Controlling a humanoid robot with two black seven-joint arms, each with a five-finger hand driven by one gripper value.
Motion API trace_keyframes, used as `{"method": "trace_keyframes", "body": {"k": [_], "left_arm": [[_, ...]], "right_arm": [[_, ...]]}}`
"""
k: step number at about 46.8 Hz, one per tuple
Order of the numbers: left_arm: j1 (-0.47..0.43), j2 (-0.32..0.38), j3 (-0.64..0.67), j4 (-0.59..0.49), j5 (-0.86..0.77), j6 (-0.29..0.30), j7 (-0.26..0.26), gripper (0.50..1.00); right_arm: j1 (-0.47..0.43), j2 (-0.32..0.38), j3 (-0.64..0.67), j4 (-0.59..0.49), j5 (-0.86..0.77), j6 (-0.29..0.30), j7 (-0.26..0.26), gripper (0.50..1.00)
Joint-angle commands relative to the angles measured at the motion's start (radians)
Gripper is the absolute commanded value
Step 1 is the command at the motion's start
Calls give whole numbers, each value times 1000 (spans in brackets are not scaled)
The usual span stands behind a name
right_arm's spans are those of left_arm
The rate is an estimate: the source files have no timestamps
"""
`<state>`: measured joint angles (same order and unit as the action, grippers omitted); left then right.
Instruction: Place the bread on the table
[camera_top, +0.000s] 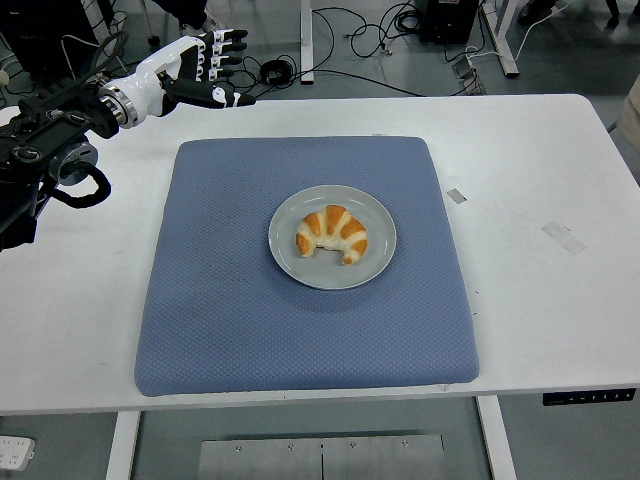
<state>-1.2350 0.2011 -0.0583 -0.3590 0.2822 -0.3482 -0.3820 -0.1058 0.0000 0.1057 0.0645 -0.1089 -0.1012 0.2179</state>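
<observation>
- Bread (332, 233), a golden croissant with pale bands across it, lies curled on the grey plate (380, 262); nothing is touching it, and it sits at about the plate's centre
- the plate rests near the middle of a blue mat (220, 320), and the mat covers much of the white bench (540, 180); bare bench shows on both sides and along the near edge
- left hand (205, 68) hangs over the far left corner of the bench, beyond the mat's far edge and well apart from the plate; its fingers are stretched out and loosely spread, pointing to the right, with nothing held in them
- right hand does not show anywhere from where I'm looking; only the left arm comes in from the side
- so, as I judge it, the job has hardly begun; the bread has not been grasped, lifted or carried, and it is still on the plate and not on the bench
- what is left, by my reckoning: bring the hand over to the plate, close the fingers on the bread, raise it clear, and set it down on the bench; the open stretch to the right looks roomy enough, though two small bits of tape (562, 236) lie there
</observation>
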Motion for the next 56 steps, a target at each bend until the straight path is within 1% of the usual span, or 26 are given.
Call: {"method": "trace_keyframes", "body": {"k": [1, 10, 36, 43, 56], "left_arm": [[0, -2, 0, 0, 2, 0, -2, 965], [0, -3, -2, 0, 0, 29, -2, 965], [-8, -15, 9, -2, 18, 29, -2, 965], [-12, -58, 18, -2, 28, 29, -2, 965], [-90, -95, 25, -29, 106, 21, -2, 961]], "right_arm": [[0, 0, 0, 0, 0, 0, 1, 1000], [0, 0, 0, 0, 0, 0, 1, 1000], [0, 0, 0, 0, 0, 0, 0, 1000], [0, 0, 0, 0, 0, 0, 0, 1000], [0, 0, -1, 0, 0, 0, 0, 1000]]}}
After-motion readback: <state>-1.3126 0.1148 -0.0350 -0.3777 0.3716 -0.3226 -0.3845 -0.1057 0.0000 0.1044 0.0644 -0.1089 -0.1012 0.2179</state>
